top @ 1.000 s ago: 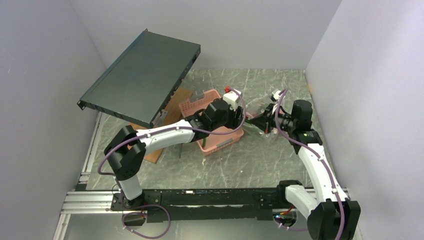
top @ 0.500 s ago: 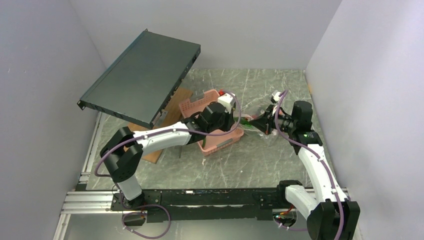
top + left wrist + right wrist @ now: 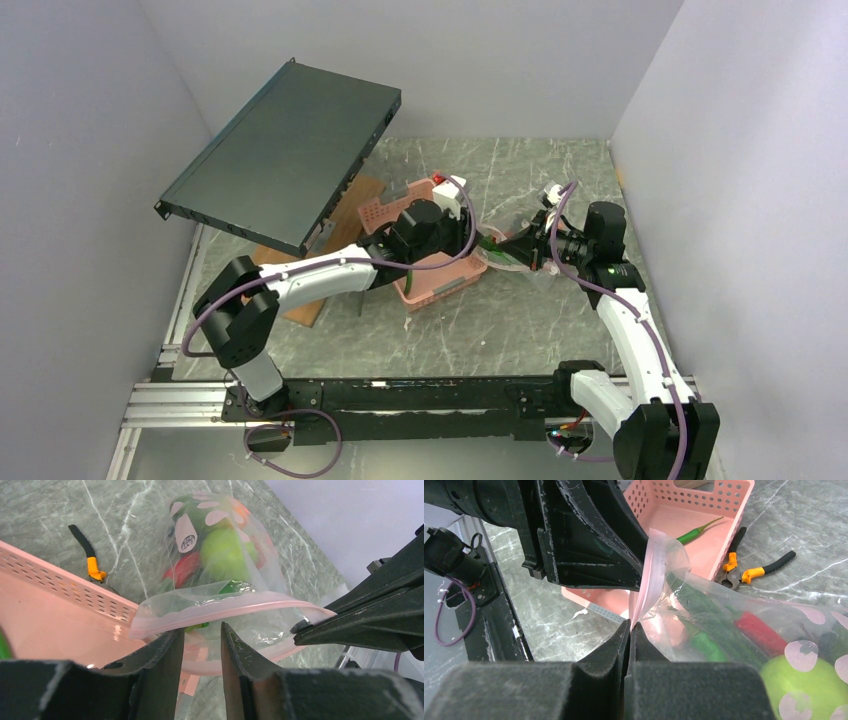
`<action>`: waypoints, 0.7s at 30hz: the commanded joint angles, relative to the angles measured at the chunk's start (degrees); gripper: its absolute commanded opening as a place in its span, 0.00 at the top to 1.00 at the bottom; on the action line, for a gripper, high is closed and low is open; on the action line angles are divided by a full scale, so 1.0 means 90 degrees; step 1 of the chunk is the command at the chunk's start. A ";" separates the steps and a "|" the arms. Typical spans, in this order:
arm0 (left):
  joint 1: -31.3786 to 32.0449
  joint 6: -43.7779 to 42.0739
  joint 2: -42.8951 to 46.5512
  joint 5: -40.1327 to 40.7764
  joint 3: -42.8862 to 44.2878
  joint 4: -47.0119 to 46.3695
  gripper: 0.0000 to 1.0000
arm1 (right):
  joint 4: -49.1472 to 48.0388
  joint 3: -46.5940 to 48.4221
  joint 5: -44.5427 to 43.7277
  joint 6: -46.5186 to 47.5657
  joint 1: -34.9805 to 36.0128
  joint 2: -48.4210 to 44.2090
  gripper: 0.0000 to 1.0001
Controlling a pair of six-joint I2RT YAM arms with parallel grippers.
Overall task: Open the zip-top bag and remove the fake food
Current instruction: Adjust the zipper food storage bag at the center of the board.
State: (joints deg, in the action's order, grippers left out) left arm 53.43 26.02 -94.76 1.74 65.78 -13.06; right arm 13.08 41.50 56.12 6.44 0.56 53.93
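The zip-top bag lies between my two grippers, its mouth partly apart. Its pink zip strip runs across the left wrist view. Inside I see fake food: a lime-green apple, a red piece and long green pods. My right gripper is shut on one end of the pink strip and holds it up; it also shows in the top view. My left gripper is open, its fingertips right at the bag's mouth, over the basket's edge.
A pink perforated basket stands left of the bag, with a green chili pepper in it. Orange-and-black pliers lie on the marble table beyond the bag. A dark flat rack unit leans at the back left over a wooden board.
My left arm has drawn back a little to the left over the basket. My right gripper has kept its hold on the strip and stayed in place.
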 commanded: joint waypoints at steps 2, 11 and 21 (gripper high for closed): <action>-0.0039 -0.0117 -0.0321 -0.0340 0.0443 -0.0215 0.62 | -0.0244 0.0028 0.0266 0.0105 -0.0023 -0.0069 1.00; -0.0063 -0.0126 -0.0750 -0.0213 0.0687 0.0003 0.55 | -0.0262 0.0009 0.0296 0.0104 -0.0013 -0.0041 1.00; -0.0161 -0.0276 -0.0869 0.0900 0.0838 0.0221 0.36 | -0.0239 0.0014 0.0358 0.0144 -0.0013 -0.0032 1.00</action>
State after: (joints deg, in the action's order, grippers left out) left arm 53.17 24.67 -101.71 3.14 71.02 -12.19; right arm 13.10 41.50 56.18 6.68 0.51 54.15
